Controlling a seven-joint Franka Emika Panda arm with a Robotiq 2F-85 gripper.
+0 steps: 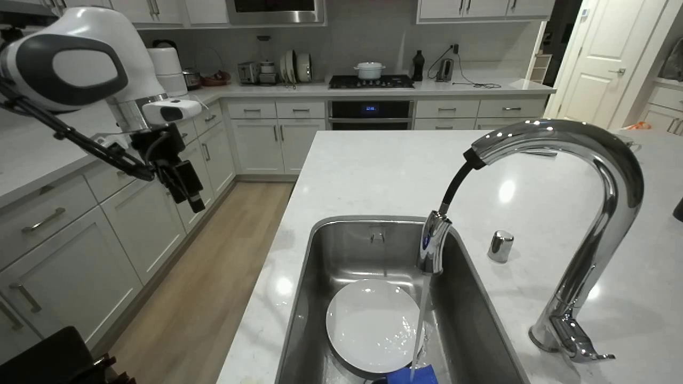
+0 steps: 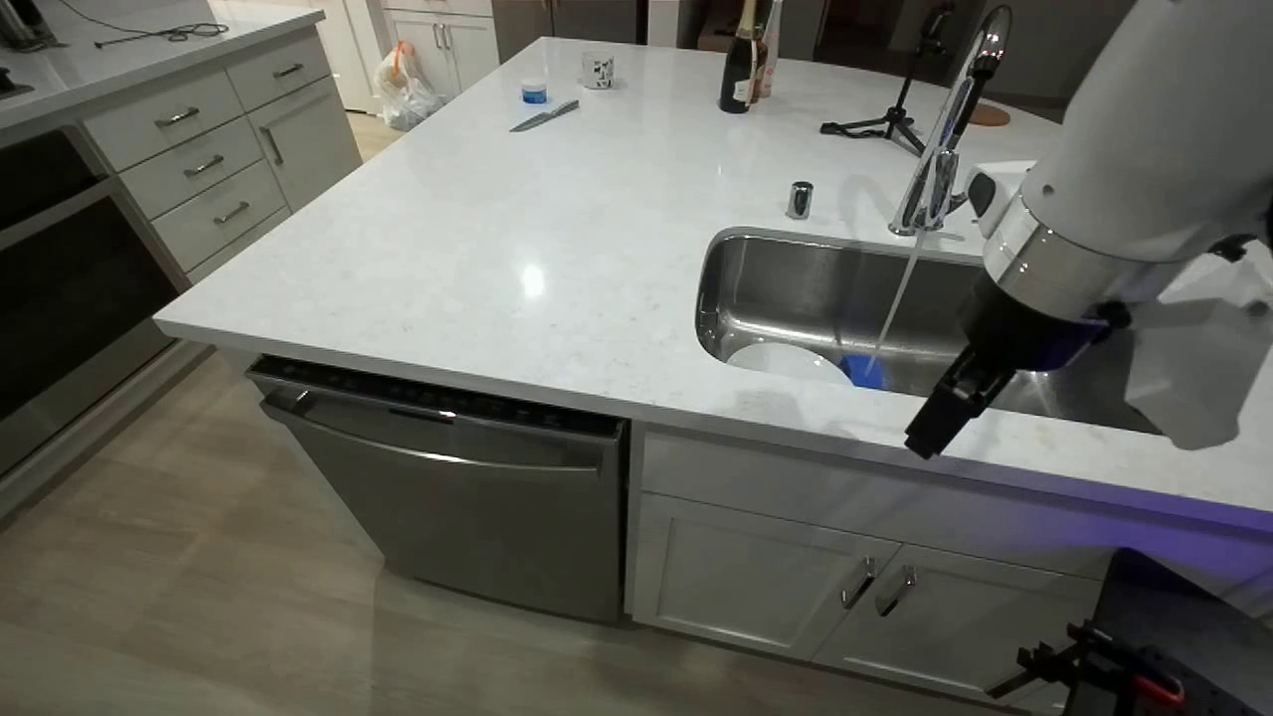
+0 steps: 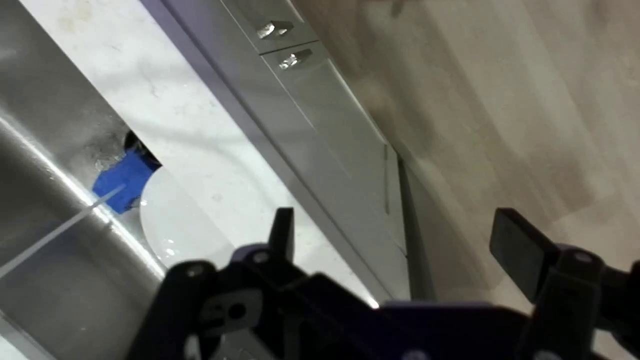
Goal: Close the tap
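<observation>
The tap (image 1: pixel 593 250) is a tall chrome gooseneck on the counter beside the sink; it also shows in an exterior view (image 2: pixel 912 199). Its spray head (image 1: pixel 434 242) hangs out of the spout on a black hose. A water stream (image 1: pixel 421 314) runs from it into the sink. A chrome lever (image 1: pixel 576 338) sticks out low on the tap's base. My gripper (image 3: pixel 395 212) is open with nothing between its fingers. It hangs over the counter's front edge, on the far side of the sink from the tap, in an exterior view (image 2: pixel 927 443). The wrist view shows no tap.
The steel sink (image 1: pixel 341 248) holds a white plate (image 1: pixel 373 325) and a blue cloth-like thing (image 3: pixel 122 180). A short chrome fitting (image 1: pixel 500 246) stands beside the tap, along the sink's edge. A tripod (image 2: pixel 890 124), bottles (image 2: pixel 738 80) and a knife (image 2: pixel 545 116) are on the counter.
</observation>
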